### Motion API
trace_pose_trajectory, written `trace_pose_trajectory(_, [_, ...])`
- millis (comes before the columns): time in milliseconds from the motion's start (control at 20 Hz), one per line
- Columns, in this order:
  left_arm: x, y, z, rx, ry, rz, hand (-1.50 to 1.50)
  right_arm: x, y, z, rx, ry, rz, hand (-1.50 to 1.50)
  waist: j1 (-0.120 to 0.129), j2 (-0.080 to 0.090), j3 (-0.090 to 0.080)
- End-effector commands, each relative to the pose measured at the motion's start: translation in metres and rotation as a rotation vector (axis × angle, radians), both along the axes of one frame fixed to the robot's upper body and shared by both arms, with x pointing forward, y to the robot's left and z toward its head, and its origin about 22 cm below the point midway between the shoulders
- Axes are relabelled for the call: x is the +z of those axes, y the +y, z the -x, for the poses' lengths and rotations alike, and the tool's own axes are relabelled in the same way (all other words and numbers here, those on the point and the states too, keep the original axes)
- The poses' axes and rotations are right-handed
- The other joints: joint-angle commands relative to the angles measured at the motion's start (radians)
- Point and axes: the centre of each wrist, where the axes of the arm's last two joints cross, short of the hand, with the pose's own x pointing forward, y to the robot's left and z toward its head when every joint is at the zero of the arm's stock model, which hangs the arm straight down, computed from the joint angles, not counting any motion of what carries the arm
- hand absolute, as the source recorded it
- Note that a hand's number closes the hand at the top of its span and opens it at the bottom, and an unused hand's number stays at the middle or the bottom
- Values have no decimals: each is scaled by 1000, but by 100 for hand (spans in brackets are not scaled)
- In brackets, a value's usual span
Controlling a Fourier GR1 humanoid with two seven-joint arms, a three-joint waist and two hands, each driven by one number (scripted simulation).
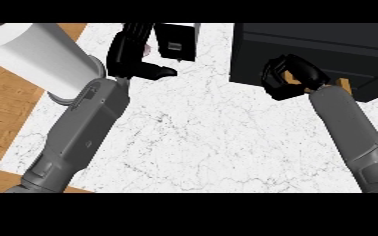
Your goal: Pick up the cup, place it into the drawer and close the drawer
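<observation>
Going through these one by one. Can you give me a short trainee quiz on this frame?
1. True or false: the right hand is over the bare white counter, well clear of the dark cabinet.
2. Which is closest to the small black box? A. the left hand B. the right hand C. the white cylinder
3. Fill in: the white cylinder shows at the view's upper ____.

Key: 1 false, the right hand overlaps the cabinet's front edge; 2 A; 3 left.
</observation>
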Motion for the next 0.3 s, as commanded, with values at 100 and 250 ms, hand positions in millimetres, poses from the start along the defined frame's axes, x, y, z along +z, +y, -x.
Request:
trace_pose_trajectory(100, [-11, 3, 7, -22, 7, 12, -150, 89, -31, -29, -193, -211, 45, 150, 43, 19, -13])
trace_pose_trajectory(250, [-7, 2, 6, -27, 1, 9, -150, 95, -38, -28, -187, -207, 41, 150, 44, 16, -13])
